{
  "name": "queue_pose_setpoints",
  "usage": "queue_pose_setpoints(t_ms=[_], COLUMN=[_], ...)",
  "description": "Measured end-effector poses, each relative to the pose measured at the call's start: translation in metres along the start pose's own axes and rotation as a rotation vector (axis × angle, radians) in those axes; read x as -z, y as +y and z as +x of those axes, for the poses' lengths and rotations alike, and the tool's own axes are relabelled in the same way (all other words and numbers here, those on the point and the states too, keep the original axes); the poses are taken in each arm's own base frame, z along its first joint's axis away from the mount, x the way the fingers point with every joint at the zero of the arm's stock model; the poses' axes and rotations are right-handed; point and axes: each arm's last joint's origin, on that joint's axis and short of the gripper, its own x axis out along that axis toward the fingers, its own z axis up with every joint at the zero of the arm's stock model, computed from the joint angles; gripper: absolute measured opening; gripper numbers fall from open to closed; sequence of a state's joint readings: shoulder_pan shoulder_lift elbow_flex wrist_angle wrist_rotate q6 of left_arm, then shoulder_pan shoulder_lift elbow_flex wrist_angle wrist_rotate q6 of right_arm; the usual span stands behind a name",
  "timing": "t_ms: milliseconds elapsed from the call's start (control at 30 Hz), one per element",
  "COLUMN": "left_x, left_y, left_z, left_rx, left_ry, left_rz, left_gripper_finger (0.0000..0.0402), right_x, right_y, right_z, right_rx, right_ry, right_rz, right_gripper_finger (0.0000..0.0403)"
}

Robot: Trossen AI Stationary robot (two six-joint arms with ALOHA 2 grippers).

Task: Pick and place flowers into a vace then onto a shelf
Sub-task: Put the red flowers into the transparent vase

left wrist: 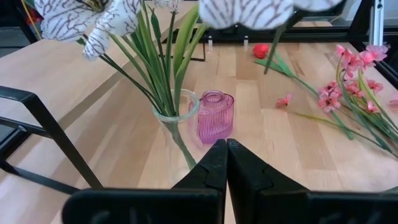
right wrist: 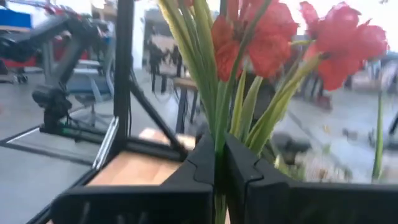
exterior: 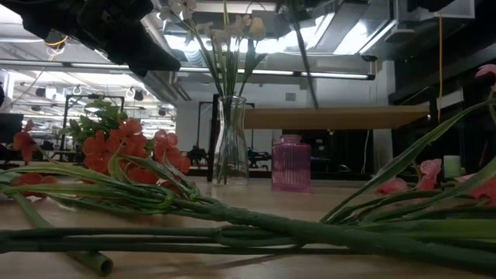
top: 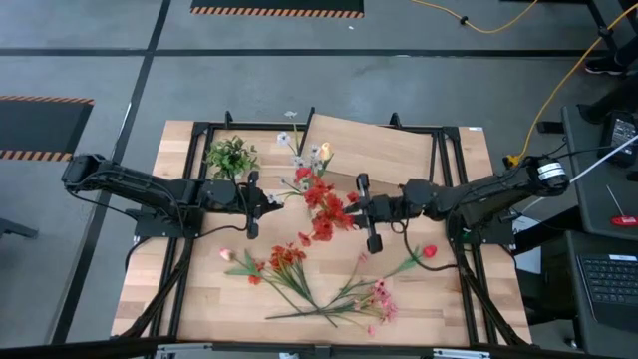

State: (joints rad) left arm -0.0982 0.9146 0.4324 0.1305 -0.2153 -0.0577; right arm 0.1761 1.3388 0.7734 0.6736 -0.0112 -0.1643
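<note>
A clear glass vase (left wrist: pixel 176 112) stands on the table with white striped blooms (top: pixel 317 153) and green leaves in it, and a small pink ribbed vase (left wrist: pixel 216 116) stands beside it. My left gripper (left wrist: pixel 226 163) is shut just short of both vases and holds nothing. My right gripper (right wrist: pixel 219 163) is near the table's middle, shut on a red flower stem (top: pixel 325 210). Loose flowers lie on the near half of the table: an orange-red bunch (top: pixel 285 259), pink ones (top: pixel 380 298) and a red bud (top: pixel 429 251). The wooden shelf (top: pixel 376 150) stands at the far middle. My right gripper pinches the red flower's green stalk (right wrist: pixel 221 134) between its two fingers, below the blooms. The fingers come about level from the table's right and lie across the stalk. The stem is lifted clear, its red blooms (right wrist: pixel 267 37) standing past the fingertips toward the vases.
A small green leafy tuft (top: pixel 231 157) sits at the far left of the table. Black frame bars (top: pixel 189 229) run along both sides of the tabletop. Long green stalks (exterior: pixel 232 225) lie across the near edge in the low view.
</note>
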Motion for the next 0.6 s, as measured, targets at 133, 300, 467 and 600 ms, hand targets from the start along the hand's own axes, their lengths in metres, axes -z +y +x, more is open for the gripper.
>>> queue_pose_setpoints(t_ms=[133,300,467,600], left_x=[0.0,0.0,0.0,0.0], left_y=[0.0,0.001,0.001,0.001], left_z=[0.0,0.0,0.0,0.0], left_rx=[0.0,-0.02,-0.029,-0.03], left_ry=[0.0,-0.002,-0.002,-0.002], left_rz=[0.003,0.001,0.0,0.0], left_gripper_finger=[0.0007,0.0005,0.0002,0.0005], right_x=[-0.006,-0.011,-0.009,-0.005], right_y=[-0.007,-0.021,-0.036,-0.052], right_z=[0.0,-0.002,0.003,0.018], right_rx=[-0.008,-0.011,-0.022,-0.043], right_ry=[-0.076,-0.156,-0.213,-0.209], right_rz=[-0.064,-0.107,-0.119,-0.112], right_gripper_finger=[0.0008,0.0008,0.0008,0.0008])
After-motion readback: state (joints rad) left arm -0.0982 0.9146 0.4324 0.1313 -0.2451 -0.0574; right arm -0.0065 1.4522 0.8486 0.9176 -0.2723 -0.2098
